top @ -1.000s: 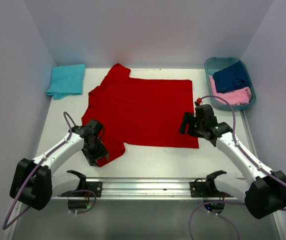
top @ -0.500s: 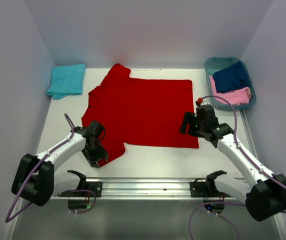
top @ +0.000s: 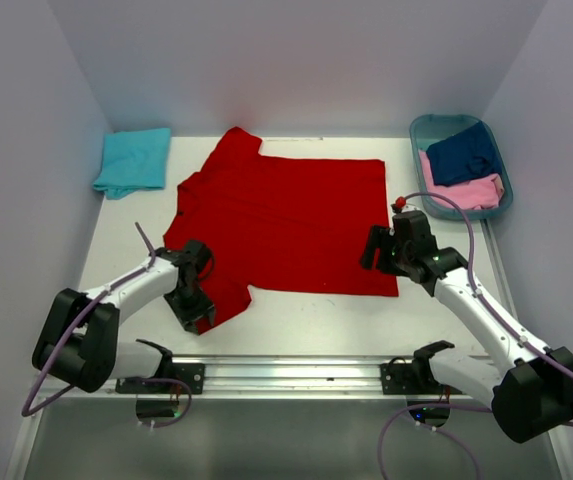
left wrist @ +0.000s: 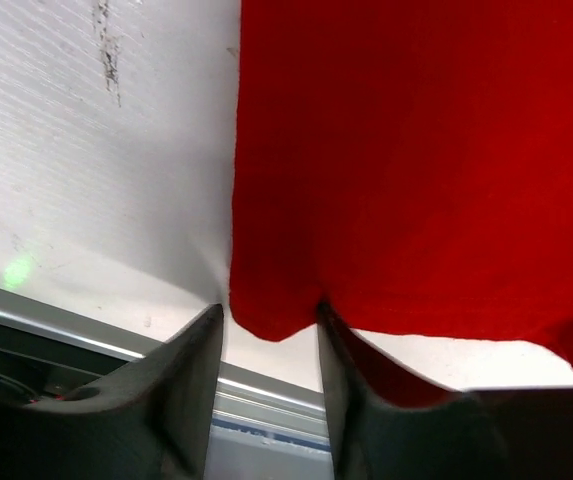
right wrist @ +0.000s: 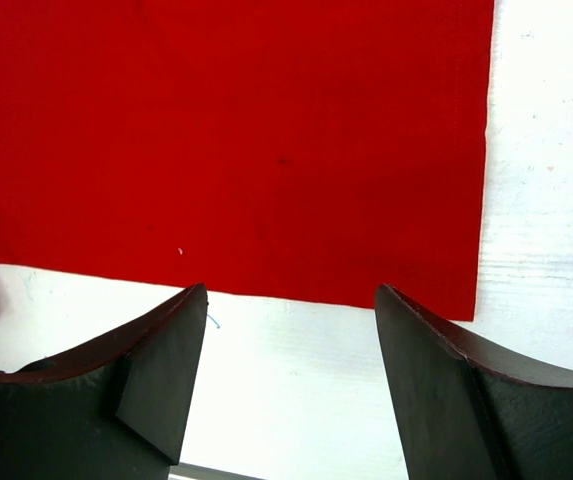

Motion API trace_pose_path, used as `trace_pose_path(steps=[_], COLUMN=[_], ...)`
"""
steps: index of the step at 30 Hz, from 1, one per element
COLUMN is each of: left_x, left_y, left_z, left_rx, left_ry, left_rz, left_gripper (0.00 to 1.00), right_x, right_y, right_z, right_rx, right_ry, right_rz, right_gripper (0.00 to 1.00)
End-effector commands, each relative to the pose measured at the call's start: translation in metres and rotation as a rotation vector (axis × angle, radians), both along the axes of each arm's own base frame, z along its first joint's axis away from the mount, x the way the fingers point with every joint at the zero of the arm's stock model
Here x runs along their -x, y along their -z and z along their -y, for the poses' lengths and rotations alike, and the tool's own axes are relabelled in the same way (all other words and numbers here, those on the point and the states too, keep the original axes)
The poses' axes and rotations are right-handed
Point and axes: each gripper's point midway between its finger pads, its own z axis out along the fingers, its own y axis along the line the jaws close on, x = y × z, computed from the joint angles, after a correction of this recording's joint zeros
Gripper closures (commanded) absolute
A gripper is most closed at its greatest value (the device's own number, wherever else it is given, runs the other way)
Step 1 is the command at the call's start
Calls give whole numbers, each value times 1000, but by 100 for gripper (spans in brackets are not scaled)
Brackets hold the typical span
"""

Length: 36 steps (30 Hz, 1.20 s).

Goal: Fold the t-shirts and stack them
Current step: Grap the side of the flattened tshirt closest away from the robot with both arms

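Observation:
The large red t-shirt [top: 286, 220] lies spread flat mid-table, collar toward the left. My left gripper [top: 192, 308] sits low over its near-left sleeve. In the left wrist view the sleeve's corner [left wrist: 271, 310] lies between the two narrowly parted fingers of the left gripper [left wrist: 269, 325], and the cloth is flat, not bunched. My right gripper [top: 374, 250] is open and empty by the shirt's near-right hem corner. In the right wrist view the right gripper [right wrist: 291, 300] hovers over white table just short of the hem [right wrist: 366, 290]. A folded turquoise t-shirt [top: 133, 160] lies at the far left.
A teal oval basket [top: 421, 130] at the far right holds a navy t-shirt [top: 463, 155] and a pink t-shirt [top: 466, 192]. A metal rail [top: 286, 372] runs along the near edge. White walls close in the left, right and back.
My left arm has swung its elbow rightward and the gripper has settled slightly nearer on the sleeve corner. The right arm has barely moved. The shirts lie as before.

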Motion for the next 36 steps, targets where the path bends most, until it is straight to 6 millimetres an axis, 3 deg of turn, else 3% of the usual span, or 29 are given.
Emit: trace_pose_path(steps=[1,4,10,14,19,24,30,36], left_x=[-18,-22,-30,-44,-66,-68,-68,-79], left_y=[4,7,-6,-42,-91,-105,-128,-179], left_z=[1,3,8,14,10,15,15,2], left_rx=[-8,10,45,78,76,125,144,85], left_ry=[8,17,29,40,71,143,194,205], left_rz=[47,60,111,245,438,521,612,772], left_gripper=[63,100,100,100,100,100,100,100], right_x=[-3,-3,-2,-1,1,4,15,34], right_y=[-7,-6,-4,0,23,38,46,64], right_z=[1,2,6,18,34,49,53,60], right_rx=[3,9,23,76,141,165,116,121], right_ry=[5,9,25,81,196,343,483,548], right_rz=[30,27,16,-5,-85,-124,-178,-230], right_gripper=[29,32,35,32,24,18,27,39])
